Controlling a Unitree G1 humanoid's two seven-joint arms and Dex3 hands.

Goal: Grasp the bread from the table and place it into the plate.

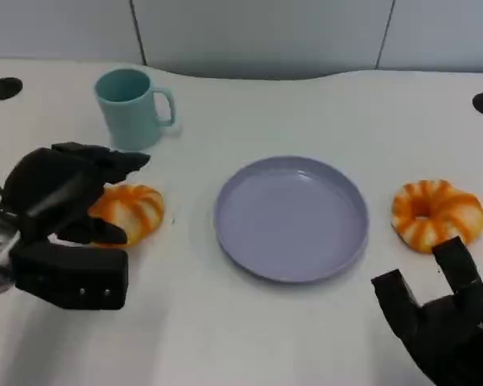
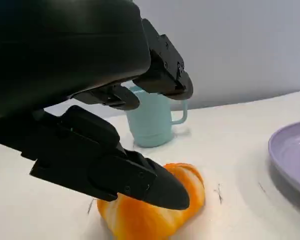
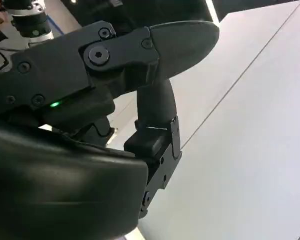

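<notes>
Left hand (image 1: 64, 213) sits right over the nearer bread (image 1: 133, 211), fingers (image 2: 140, 182) spread around it, one low across its front and others arching above (not yet closed on it, as far as the left wrist view shows). That bread lies on the table (image 1: 249, 330) just left of the plate (image 1: 291, 217), long axis running roughly toward the plate, w/ the teal mug (image 1: 133, 106) behind it. A second, ring-shaped bread (image 1: 435, 213) lies right of the plate, near the right hand (image 1: 443, 322), which is held up w/ fingers apart, empty. Left hand is clearly closer to its piece; next move is prob. to close, lift, then carry rightward to the plate
</notes>
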